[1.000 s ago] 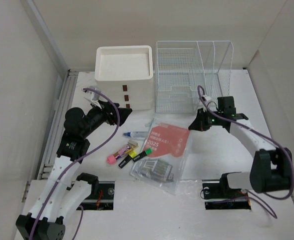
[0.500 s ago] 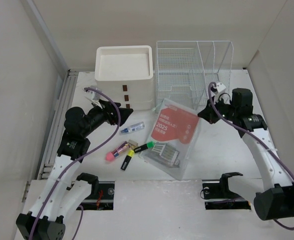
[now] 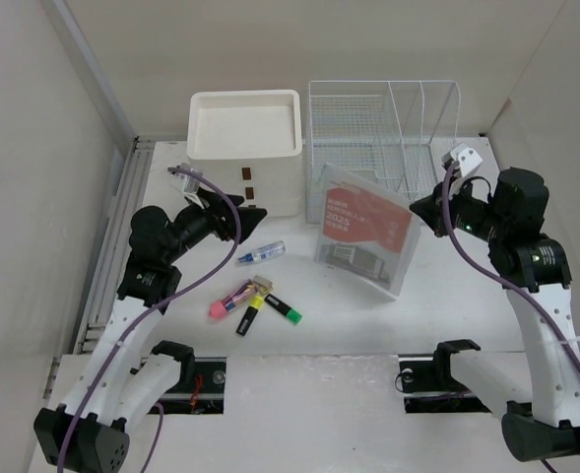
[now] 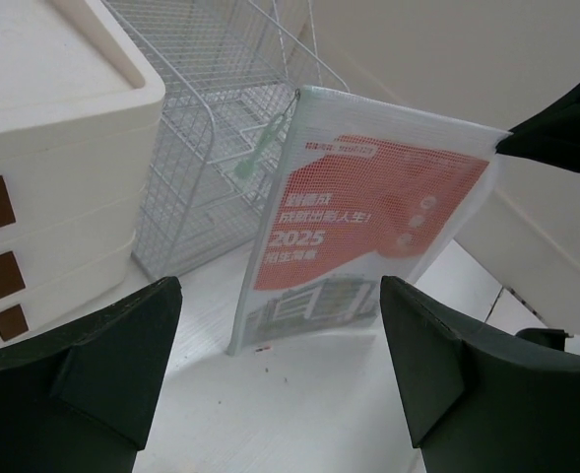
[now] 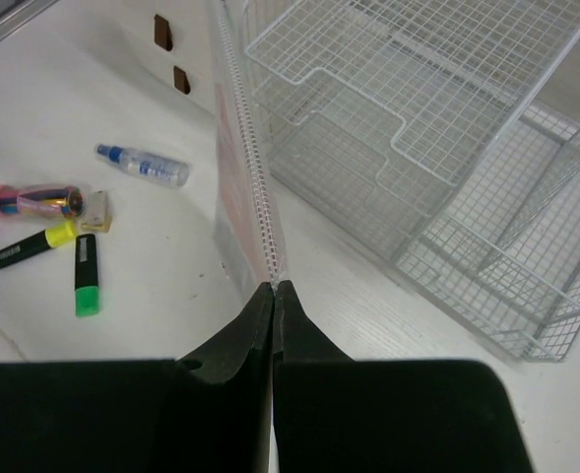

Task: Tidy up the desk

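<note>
A wire rack stands just right of the drawer unit. In front of the unit are a tilted pouch, a small bottle and some markers.

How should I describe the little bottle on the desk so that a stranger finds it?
Find the white drawer unit at the back left of the desk. Just in front of it, left of the red-printed pouch, a small bottle lies on its side. It is clear with blue markings and lies alone; the coloured markers nearer the front are opaque and clustered.
</note>
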{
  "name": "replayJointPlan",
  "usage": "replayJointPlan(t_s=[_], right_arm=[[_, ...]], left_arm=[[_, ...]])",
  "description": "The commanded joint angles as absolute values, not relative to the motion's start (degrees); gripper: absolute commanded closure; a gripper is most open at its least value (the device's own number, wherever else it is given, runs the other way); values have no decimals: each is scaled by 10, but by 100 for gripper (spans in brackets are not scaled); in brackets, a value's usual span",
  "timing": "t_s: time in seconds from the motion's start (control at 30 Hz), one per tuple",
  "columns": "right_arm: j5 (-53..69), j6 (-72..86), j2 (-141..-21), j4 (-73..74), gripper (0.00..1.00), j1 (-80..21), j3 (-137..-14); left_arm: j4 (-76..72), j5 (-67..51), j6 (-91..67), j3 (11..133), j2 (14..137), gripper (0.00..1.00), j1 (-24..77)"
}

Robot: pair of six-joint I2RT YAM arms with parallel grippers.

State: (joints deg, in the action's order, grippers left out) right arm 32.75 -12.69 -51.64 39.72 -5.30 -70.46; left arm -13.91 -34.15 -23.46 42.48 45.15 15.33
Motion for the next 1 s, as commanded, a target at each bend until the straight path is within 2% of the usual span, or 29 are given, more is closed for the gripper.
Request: replayJointPlan(t_s=[0.0,0.33,0.47,0.63,0.97], right_arm=[[330,-134,-506,405,100,-57,-744],[359,-123,-506,410,100,-62,-785],[370,-118,-506,416,100,-62,-801],[382,-106,-506,416,100,-62,-822],[401,-77,-506,405,100,-62,-833]], left_arm=[[-222,-367,-253,430,475,21,156],[-452,-420,-308,378,598,31,171],[-564,-420,-326,359,612,31,177],[-592,-425,-303,359,633,29,182],[-758,-525,-364,332,702,30,187]])
